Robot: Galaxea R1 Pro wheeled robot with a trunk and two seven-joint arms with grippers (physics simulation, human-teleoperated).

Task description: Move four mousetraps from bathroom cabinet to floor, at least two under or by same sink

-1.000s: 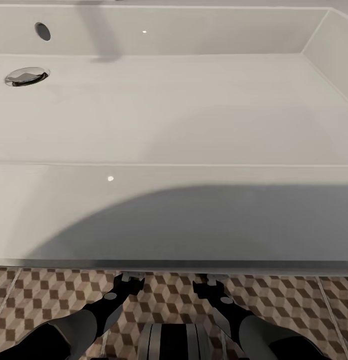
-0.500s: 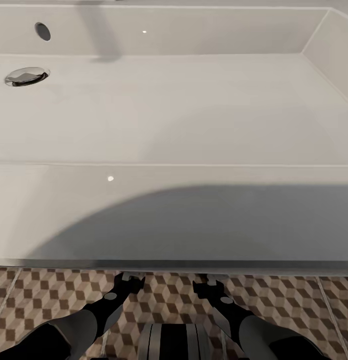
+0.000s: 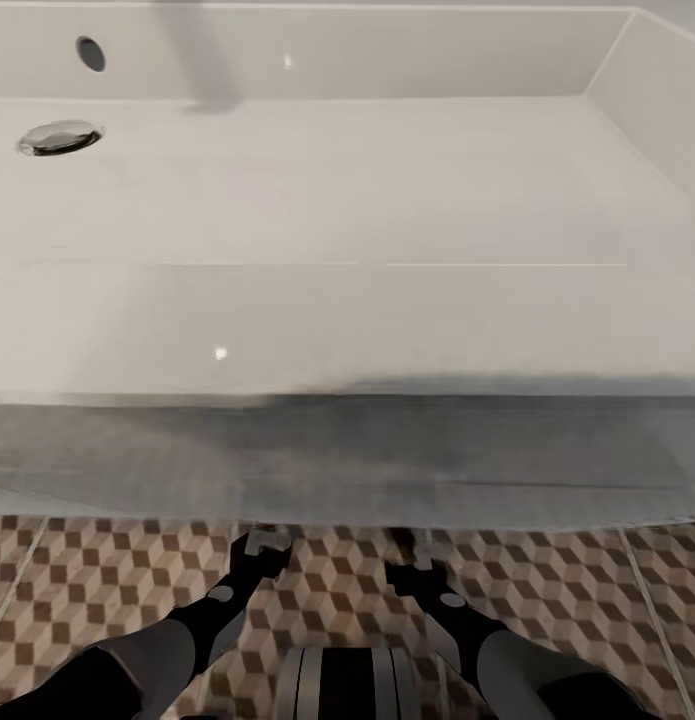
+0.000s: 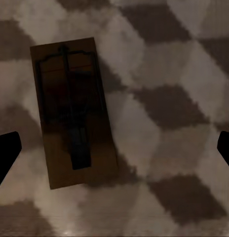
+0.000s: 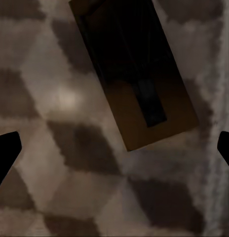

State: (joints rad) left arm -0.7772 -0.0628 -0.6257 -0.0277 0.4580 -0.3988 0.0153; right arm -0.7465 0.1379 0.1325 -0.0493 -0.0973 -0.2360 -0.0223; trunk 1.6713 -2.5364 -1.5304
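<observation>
We are holding both grippers, left gripper [image 4: 114, 148] and right gripper [image 5: 114, 148], spread apart and empty, each hovering over a mousetrap [image 4: 72, 111] lying flat on the bathroom floor [image 3: 87, 580]; second mousetrap [image 5: 136, 74].

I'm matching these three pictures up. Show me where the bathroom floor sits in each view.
Head view: the bathroom floor is the strip along the bottom, below the sink's front edge.
Left wrist view: it surrounds a flat-lying mousetrap.
Right wrist view: it lies around a mousetrap, in shadow.
Shared landmark: the floor's brown-and-cream cube print.
</observation>
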